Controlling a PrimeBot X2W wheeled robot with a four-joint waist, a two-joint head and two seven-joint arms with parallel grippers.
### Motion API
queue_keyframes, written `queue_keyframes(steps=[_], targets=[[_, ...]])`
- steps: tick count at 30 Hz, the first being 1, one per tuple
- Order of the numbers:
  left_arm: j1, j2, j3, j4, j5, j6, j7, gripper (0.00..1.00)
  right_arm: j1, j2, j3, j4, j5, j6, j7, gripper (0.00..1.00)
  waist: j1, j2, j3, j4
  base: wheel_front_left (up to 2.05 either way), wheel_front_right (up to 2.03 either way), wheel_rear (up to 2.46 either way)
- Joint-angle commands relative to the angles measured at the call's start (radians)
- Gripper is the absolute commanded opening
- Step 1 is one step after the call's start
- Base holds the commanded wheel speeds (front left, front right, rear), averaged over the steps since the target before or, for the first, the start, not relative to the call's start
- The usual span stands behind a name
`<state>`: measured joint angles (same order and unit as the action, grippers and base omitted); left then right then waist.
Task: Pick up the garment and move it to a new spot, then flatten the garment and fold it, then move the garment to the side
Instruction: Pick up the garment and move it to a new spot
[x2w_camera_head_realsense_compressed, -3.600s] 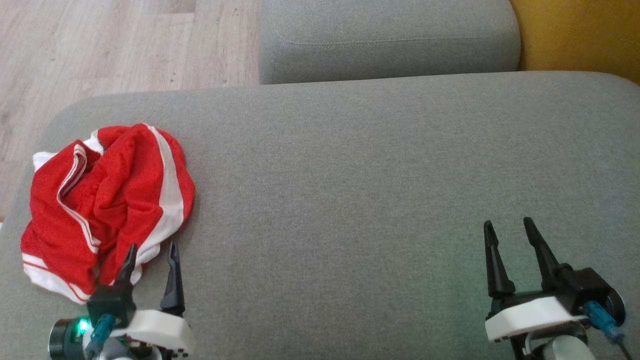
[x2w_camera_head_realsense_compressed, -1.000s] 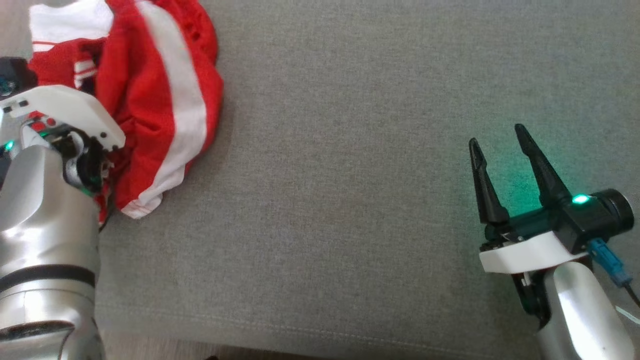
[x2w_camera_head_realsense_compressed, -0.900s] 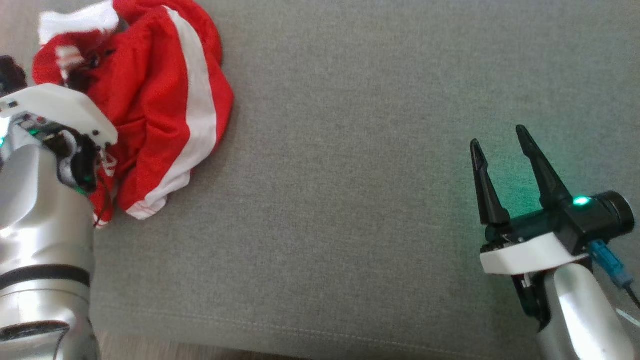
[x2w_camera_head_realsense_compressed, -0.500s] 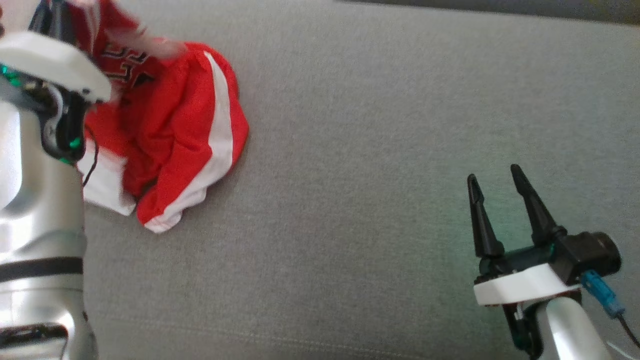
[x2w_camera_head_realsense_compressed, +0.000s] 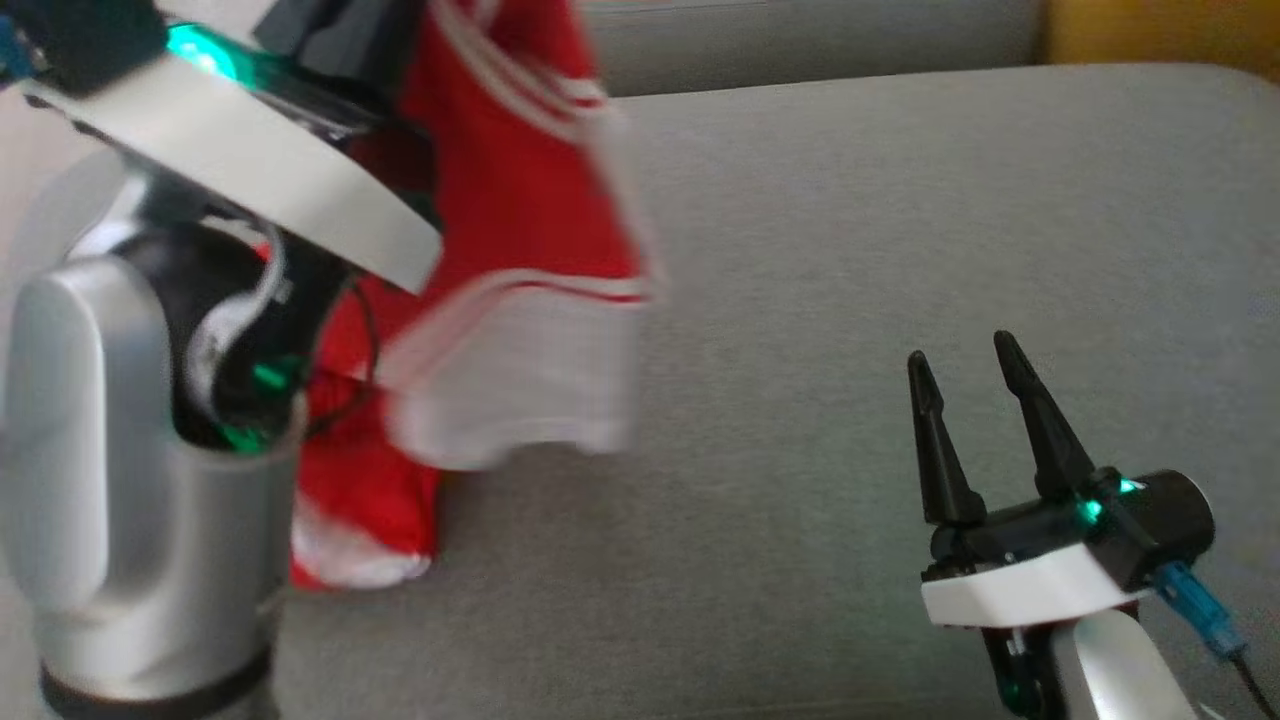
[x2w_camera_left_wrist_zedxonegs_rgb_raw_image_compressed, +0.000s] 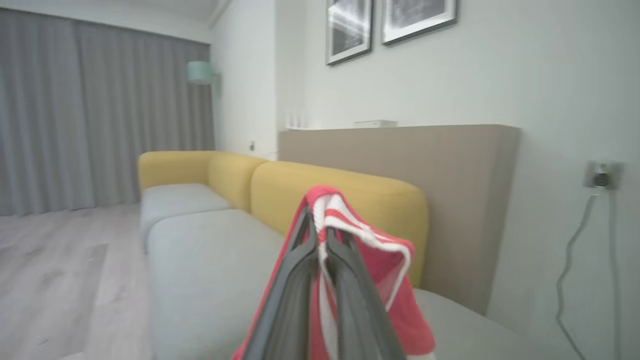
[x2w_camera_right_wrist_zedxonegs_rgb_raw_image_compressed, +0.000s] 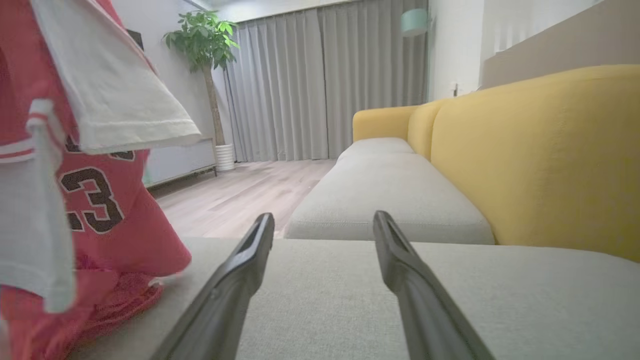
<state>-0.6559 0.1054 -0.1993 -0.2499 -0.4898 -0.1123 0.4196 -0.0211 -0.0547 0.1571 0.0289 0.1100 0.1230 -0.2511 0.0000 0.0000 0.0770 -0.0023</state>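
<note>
1. Grey sofa cushion (x2w_camera_head_realsense_compressed: 850, 250) spans the scene, with a yellow backrest (x2w_camera_right_wrist_zedxonegs_rgb_raw_image_compressed: 540, 160) behind.
2. Left end effector (x2w_camera_left_wrist_zedxonegs_rgb_raw_image_compressed: 320, 237), held high, pinches the red-and-white garment (x2w_camera_head_realsense_compressed: 520, 200), which hangs with its bottom on the cushion.
3. Right end effector (x2w_camera_head_realsense_compressed: 960, 352) hovers low, fingers wide apart, empty.

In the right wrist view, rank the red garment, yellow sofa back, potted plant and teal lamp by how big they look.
Largest to smallest:
red garment, hanging close to the camera
yellow sofa back
potted plant
teal lamp
</note>
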Motion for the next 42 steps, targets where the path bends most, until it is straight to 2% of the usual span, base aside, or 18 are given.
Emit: queue_keyframes(steps=[1, 6, 12, 16, 19, 23, 27, 28, 29, 30, 36, 39, 42], targets=[[-0.035, 0.009, 0.009, -0.066, -0.015, 0.01, 0.031, 0.0, -0.011, 0.004, 0.027, -0.045, 0.016, 0.008, -0.011, 1.0, 0.0, 0.0, -0.008, -0.075, 0.0, 0.0, 0.0], [-0.048, -0.025, -0.066, -0.094, -0.041, 0.034, 0.072, 0.0, -0.021, 0.004, 0.036, -0.077, 0.046, 0.008, -0.011, 1.0, 0.0, 0.0, 0.013, -0.161, 0.0, 0.0, 0.0], [-0.058, -0.045, -0.121, -0.01, -0.078, 0.068, 0.049, 0.0, -0.025, 0.004, 0.038, -0.089, 0.073, 0.008, -0.011, 1.0, 0.0, 0.0, 0.026, -0.235, 0.0, 0.0, 0.0], [-0.043, -0.051, -0.135, 0.155, -0.086, 0.096, -0.037, 0.0, -0.028, 0.004, 0.042, -0.089, 0.094, 0.008, -0.011, 1.0, 0.0, 0.0, 0.033, -0.282, 0.0, 0.0, 0.0], [-0.019, -0.053, -0.147, 0.34, -0.083, 0.111, -0.142, 0.0, -0.029, 0.004, 0.043, -0.084, 0.106, 0.008, -0.011, 1.0, 0.0, 0.0, 0.039, -0.304, 0.0, 0.0, 0.0], [0.034, -0.055, -0.193, 0.606, -0.092, 0.109, -0.286, 0.0, -0.029, 0.004, 0.054, -0.072, 0.117, 0.008, -0.011, 1.0, 0.0, 0.0, 0.047, -0.326, 0.0, 0.0, 0.0], [0.064, -0.055, -0.267, 0.792, -0.135, 0.113, -0.417, 0.0, -0.027, 0.004, 0.055, -0.059, 0.12, 0.008, -0.011, 1.0, 0.0, 0.0, 0.061, -0.329, 0.0, 0.0, 0.0], [0.065, -0.055, -0.287, 0.826, -0.142, 0.117, -0.447, 0.08, -0.026, 0.004, 0.055, -0.056, 0.119, 0.008, -0.011, 1.0, 0.0, 0.0, 0.064, -0.326, 0.0, 0.0, 0.0], [0.064, -0.055, -0.306, 0.854, -0.157, 0.12, -0.475, 0.65, -0.026, 0.004, 0.055, -0.053, 0.117, 0.008, -0.011, 1.0, 0.0, 0.0, 0.067, -0.322, 0.0, 0.0, 0.0], [0.062, -0.055, -0.326, 0.875, -0.172, 0.121, -0.5, 1.0, -0.025, 0.004, 0.056, -0.051, 0.114, 0.008, -0.011, 1.0, 0.0, 0.0, 0.069, -0.317, 0.0, 0.0, 0.0], [0.048, -0.055, -0.436, 0.889, -0.251, 0.151, -0.634, 1.0, -0.024, 0.004, 0.045, -0.048, 0.08, 0.008, -0.011, 1.0, 0.0, 0.0, 0.06, -0.276, 0.0, 0.0, 0.0], [0.076, -0.055, -0.451, 0.833, -0.231, 0.198, -0.673, 1.0, -0.017, 0.004, 0.022, -0.058, 0.05, 0.008, -0.011, 1.0, 0.0, 0.0, 0.04, -0.25, 0.0, 0.0, 0.0], [0.146, -0.053, -0.42, 0.729, -0.168, 0.252, -0.68, 1.0, 0.0, 0.004, -0.016, -0.076, 0.011, 0.008, -0.011, 1.0, 0.0, 0.0, 0.019, -0.218, 0.0, 0.0, 0.0]])
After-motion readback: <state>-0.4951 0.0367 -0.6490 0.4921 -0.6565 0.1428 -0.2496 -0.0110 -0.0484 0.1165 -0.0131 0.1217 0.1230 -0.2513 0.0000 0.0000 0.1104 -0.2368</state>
